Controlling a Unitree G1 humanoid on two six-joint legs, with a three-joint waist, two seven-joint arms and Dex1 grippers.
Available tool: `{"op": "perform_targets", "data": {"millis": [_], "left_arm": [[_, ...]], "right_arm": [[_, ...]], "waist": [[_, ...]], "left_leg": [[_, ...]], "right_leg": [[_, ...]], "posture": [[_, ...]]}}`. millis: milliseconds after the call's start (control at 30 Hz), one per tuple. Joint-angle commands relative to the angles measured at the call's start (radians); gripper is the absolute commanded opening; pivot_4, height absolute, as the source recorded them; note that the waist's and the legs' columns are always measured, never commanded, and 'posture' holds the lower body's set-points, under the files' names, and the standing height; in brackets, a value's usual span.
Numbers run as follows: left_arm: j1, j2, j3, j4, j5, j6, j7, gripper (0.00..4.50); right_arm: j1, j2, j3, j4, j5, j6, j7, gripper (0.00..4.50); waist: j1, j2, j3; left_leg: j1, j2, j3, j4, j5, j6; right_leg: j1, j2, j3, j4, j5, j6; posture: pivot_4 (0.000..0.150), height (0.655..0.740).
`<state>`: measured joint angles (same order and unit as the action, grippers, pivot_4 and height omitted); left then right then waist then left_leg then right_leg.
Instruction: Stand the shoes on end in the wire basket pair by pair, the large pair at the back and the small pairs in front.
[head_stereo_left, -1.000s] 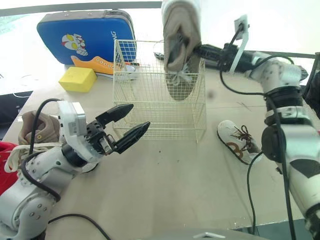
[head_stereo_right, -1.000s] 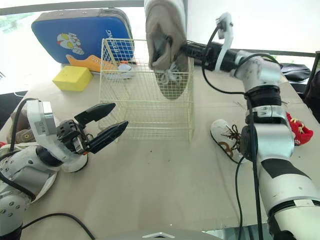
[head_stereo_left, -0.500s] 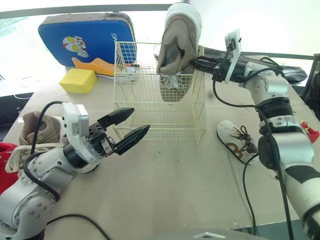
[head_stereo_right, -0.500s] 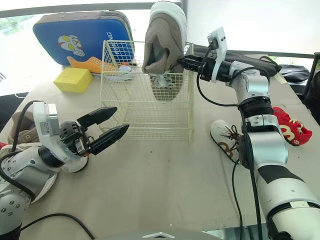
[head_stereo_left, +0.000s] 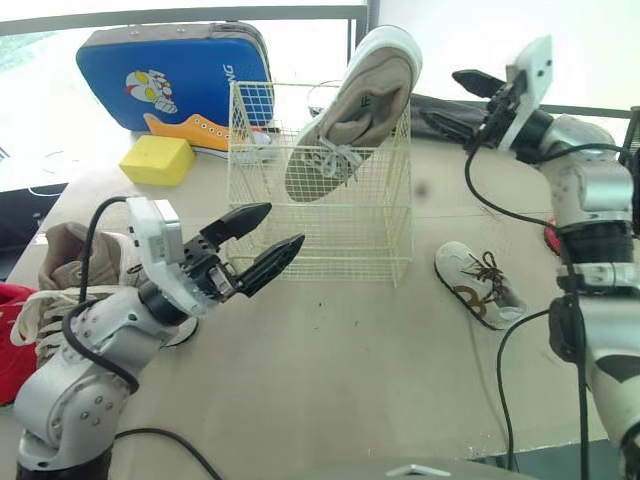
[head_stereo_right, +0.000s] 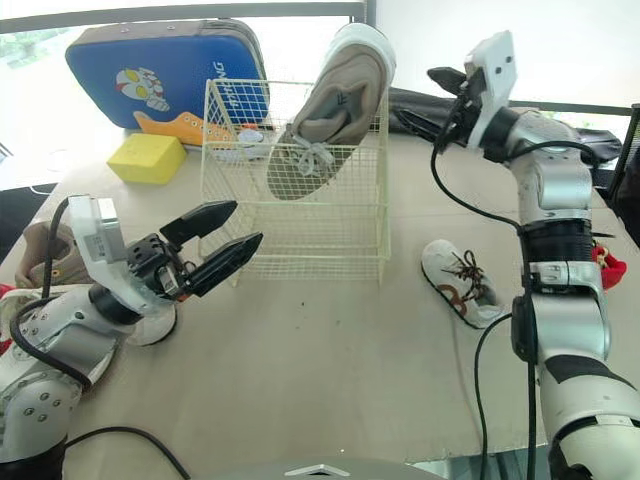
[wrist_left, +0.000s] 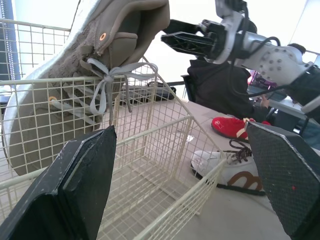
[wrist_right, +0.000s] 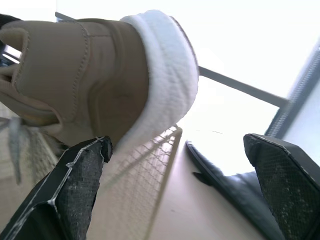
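While tan shoe (head_stereo_left: 355, 115) leans in wire basket (head_stereo_left: 320, 240), right tool (head_stereo_right: 447, 100) nearby, fingers spread

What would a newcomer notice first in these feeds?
The large tan sneaker leans toe-down in the wire basket, its heel jutting above the rim. The right gripper hangs open to the right of that heel, not touching it; the left gripper is open in front of the basket.
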<state>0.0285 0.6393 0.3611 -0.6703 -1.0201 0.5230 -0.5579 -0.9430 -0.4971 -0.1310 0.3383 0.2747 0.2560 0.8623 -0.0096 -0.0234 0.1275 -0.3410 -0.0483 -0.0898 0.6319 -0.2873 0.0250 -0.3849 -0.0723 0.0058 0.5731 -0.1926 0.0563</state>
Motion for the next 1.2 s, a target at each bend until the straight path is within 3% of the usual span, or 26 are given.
{"op": "perform_targets", "data": {"millis": [33, 233, 433, 700, 1000, 1200], "left_arm": [[-0.041, -0.039, -0.022, 0.011, 0.004, -0.022, 0.037, 4.50], [-0.113, -0.107, -0.080, 0.041, 0.008, -0.002, 0.118, 4.50], [-0.157, -0.105, -0.191, 0.056, 0.056, 0.040, 0.097, 4.50], [-0.131, 0.021, -0.244, 0.085, 0.094, 0.093, -0.090, 4.50], [0.052, 0.162, -0.116, 0.110, 0.144, 0.057, -0.271, 4.50], [0.195, 0.171, 0.065, 0.087, 0.079, 0.060, -0.328, 4.50]], "right_arm": [[0.081, -0.028, -0.083, -0.206, 0.015, -0.012, -0.115, 4.48], [0.306, -0.033, -0.181, -0.563, 0.229, 0.208, -0.179, 4.48], [0.648, -0.079, -0.104, -0.892, 0.342, 0.342, -0.142, 4.48], [0.879, -0.175, -0.077, -0.983, 0.345, 0.331, -0.065, 4.48], [0.997, -0.262, -0.040, -1.038, 0.343, 0.287, 0.025, 4.48], [0.904, -0.231, -0.031, -0.992, 0.403, 0.269, 0.036, 4.48]], "waist": [[0.002, 0.000, 0.000], [0.005, -0.001, -0.001], [0.023, -0.002, -0.002], [0.024, -0.002, -0.003], [0.027, -0.002, -0.002], [0.020, -0.003, -0.002]], "left_leg": [[0.000, 0.000, 0.001, 0.001, 0.000, 0.000], [-0.002, 0.000, 0.000, 0.002, 0.000, 0.000], [-0.002, 0.001, 0.000, 0.002, -0.002, 0.004], [-0.002, 0.001, -0.001, 0.003, -0.002, 0.005], [-0.003, 0.003, 0.000, 0.002, -0.003, 0.005], [-0.003, 0.005, 0.000, 0.002, -0.003, 0.005]], "right_leg": [[0.000, 0.000, 0.000, 0.000, 0.000, 0.000], [0.000, 0.000, 0.001, 0.000, 0.000, 0.000], [0.000, 0.000, 0.000, -0.001, 0.000, 0.000], [0.000, 0.001, -0.002, -0.001, -0.002, 0.001], [0.000, 0.000, -0.003, -0.002, -0.004, 0.004], [0.000, -0.001, -0.004, -0.003, -0.004, 0.005]], "posture": [[0.150, 0.7400], [0.150, 0.7400], [0.150, 0.7400], [0.150, 0.7400], [0.150, 0.7400], [0.150, 0.7400]]}}
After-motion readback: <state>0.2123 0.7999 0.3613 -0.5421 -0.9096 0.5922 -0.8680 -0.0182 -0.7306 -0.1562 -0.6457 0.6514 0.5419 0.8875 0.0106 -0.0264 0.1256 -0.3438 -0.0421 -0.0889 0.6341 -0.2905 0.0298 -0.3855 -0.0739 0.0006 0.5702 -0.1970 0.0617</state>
